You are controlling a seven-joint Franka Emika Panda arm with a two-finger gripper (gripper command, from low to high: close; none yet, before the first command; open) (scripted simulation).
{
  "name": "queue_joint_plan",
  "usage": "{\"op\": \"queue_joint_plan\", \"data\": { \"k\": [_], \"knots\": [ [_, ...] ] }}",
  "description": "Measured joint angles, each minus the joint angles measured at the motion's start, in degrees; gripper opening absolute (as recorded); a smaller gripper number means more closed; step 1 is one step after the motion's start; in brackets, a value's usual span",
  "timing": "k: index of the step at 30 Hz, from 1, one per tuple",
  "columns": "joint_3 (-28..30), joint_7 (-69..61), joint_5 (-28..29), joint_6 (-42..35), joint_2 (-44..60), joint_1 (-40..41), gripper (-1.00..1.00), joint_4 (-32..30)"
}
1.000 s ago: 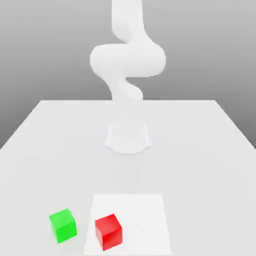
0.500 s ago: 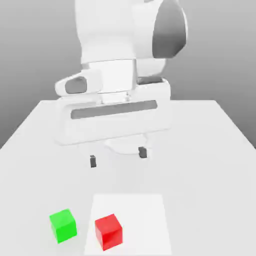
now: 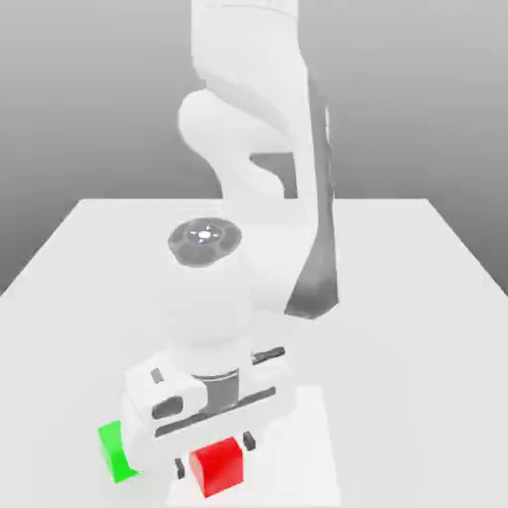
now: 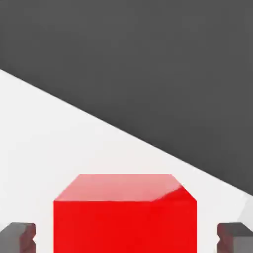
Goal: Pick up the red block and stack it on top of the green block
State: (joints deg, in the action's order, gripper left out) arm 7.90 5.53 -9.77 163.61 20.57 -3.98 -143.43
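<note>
So the green block [image 3: 116, 453] sits off to the exterior view's left of my gripper [image 3: 214, 458], partly tucked behind the hand. Fingers are spread wide, one on either side of the red block [image 3: 217, 467], not touching it. White sheet's [image 3: 301, 446] under that block, poking out past the hand on the exterior view's right.

The exterior view looks down at a slant over the table [image 3: 397, 347], facing the arm [image 3: 248, 60] from well back. The hand view looks from the hand, close in on the red block [image 3: 216, 467] [image 4: 125, 225]; both views share that block and the white sheet [image 3: 303, 446] [image 4: 44, 143] around it.
</note>
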Motion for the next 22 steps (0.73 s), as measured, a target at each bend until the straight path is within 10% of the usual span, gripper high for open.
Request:
{"op": "queue_joint_plan", "data": {
  "k": [13, 18, 19, 22],
  "knots": [
    [8.9, 1.0, 6.6, -12.5, -15.1, 4.9, -1.00, -2.5],
    [7.3, -4.1, 1.0, -6.1, -7.9, 8.0, -1.00, -2.1],
    [6.7, -4.7, 0.1, -5.0, -6.6, 8.5, 1.00, -2.1],
    [6.7, -4.7, 0.1, -5.0, -6.6, 8.5, 1.00, -2.1]
  ]
}}
